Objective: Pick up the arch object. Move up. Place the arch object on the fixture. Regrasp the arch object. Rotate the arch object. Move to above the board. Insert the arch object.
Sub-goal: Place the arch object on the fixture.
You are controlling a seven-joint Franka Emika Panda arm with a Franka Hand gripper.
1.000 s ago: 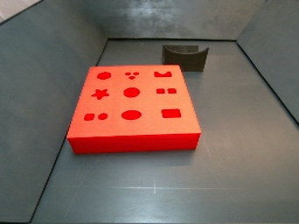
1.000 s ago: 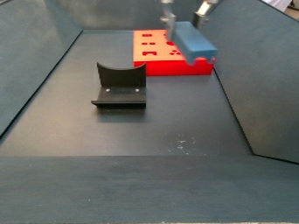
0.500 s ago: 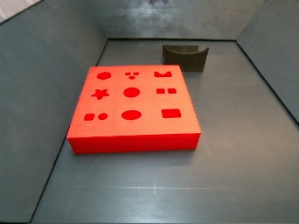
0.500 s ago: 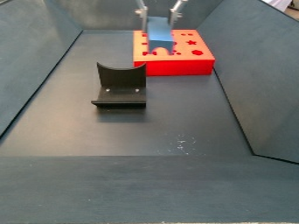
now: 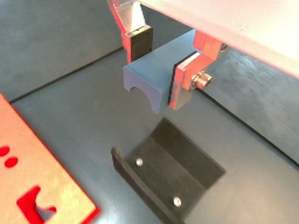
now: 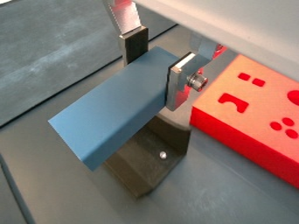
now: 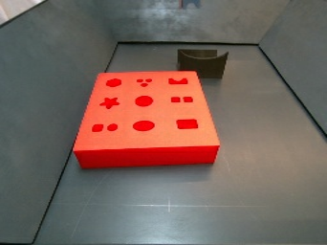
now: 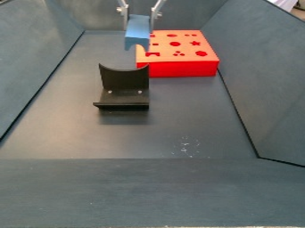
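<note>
While my tool [image 8: 139, 11] clamps the arch object [image 8: 136, 33], I see it hanging above the fixture [image 8: 121, 86], with the board [image 8: 179, 52] at two o'clock.

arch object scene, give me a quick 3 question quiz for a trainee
1. True or false: the hand is shut on the arch object.
2. In both wrist views, what lies below the held arch object? A) the fixture B) a star cut-out C) bare floor only
3. Fill in: in a side view the arch object hangs in the air above the floor, and the fixture's scoop is ____.

Key
1. True: the flat silver fingers grip it on both sides.
2. A. The red board sits off to the side.
3. Empty: nothing rests in it yet.
</note>
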